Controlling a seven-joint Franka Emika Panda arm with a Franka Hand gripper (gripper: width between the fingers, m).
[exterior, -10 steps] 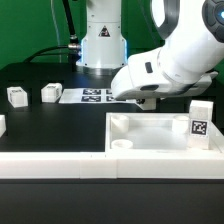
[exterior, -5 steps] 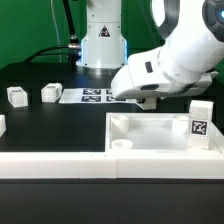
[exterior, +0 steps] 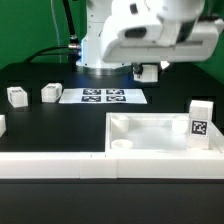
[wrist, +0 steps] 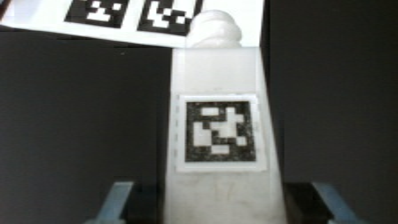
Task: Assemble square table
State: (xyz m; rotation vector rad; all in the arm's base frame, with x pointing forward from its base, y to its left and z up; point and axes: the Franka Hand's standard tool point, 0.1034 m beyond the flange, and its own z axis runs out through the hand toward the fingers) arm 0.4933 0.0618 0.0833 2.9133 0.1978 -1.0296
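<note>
Tabletop (exterior: 150,138) sits nearest, sockets up, with a standing leg (exterior: 200,120) at its end on the exterior view's right. Beyond and above, our claw (wrist: 221,202) is clenched on the held leg (wrist: 217,110), screw tip out. We should square that tip over a free socket (exterior: 119,123) and lower slowly.

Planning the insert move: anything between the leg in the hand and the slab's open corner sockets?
Nothing visible. The hand holds the leg in the air beyond the slab's far rim. The standing leg is at the slab's corner on the exterior view's right, away from the open socket.
</note>
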